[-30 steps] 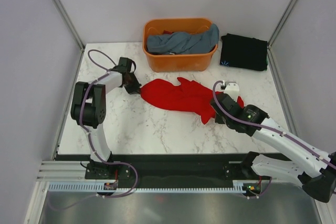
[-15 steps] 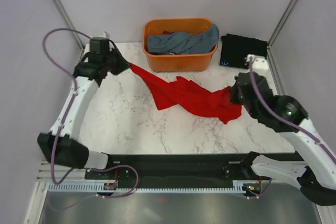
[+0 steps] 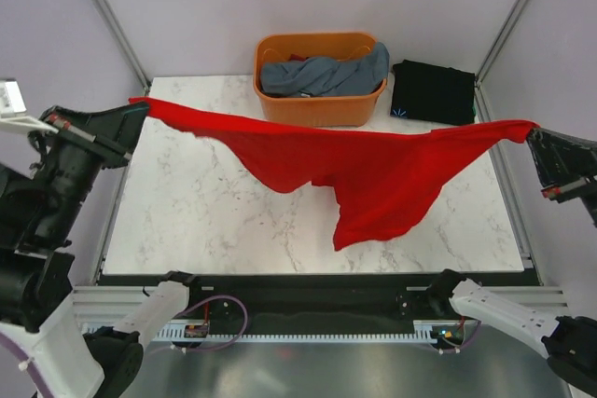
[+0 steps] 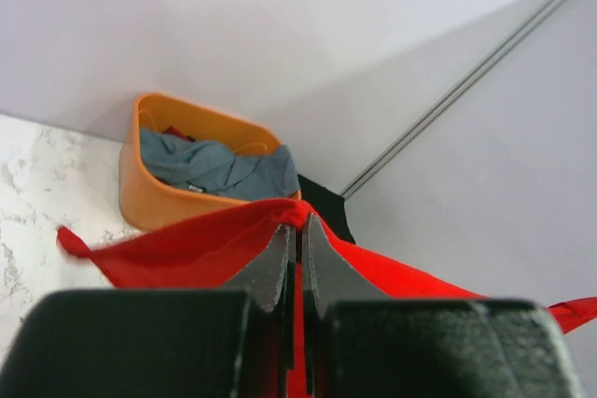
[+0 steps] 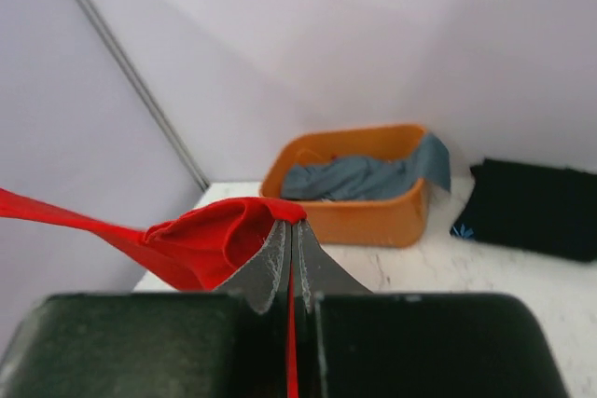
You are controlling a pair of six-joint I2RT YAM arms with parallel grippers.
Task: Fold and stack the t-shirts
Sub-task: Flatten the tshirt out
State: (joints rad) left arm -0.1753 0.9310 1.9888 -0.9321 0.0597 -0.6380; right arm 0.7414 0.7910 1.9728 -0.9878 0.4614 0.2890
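The red t-shirt (image 3: 354, 165) hangs stretched in the air between both arms, its lower part drooping toward the table's front right. My left gripper (image 3: 138, 109) is shut on its left end, and in the left wrist view the red t-shirt (image 4: 187, 249) bunches at the fingertips (image 4: 280, 249). My right gripper (image 3: 534, 130) is shut on the right end, with the red t-shirt (image 5: 205, 235) folded over its tips. A grey-blue t-shirt (image 3: 322, 74) lies crumpled in the orange tub (image 3: 320, 109). A folded black t-shirt (image 3: 434, 90) with a small blue mark lies at the back right.
The marble table (image 3: 205, 221) is walled by pale panels with metal corner posts (image 3: 107, 16). The orange tub stands at the back centre, just behind the raised cloth. The arm bases and a black rail (image 3: 308, 300) run along the near edge.
Both arms have risen and spread apart, lifting the red t-shirt off the table and pulling it taut. The left gripper closed on the cloth at the start.
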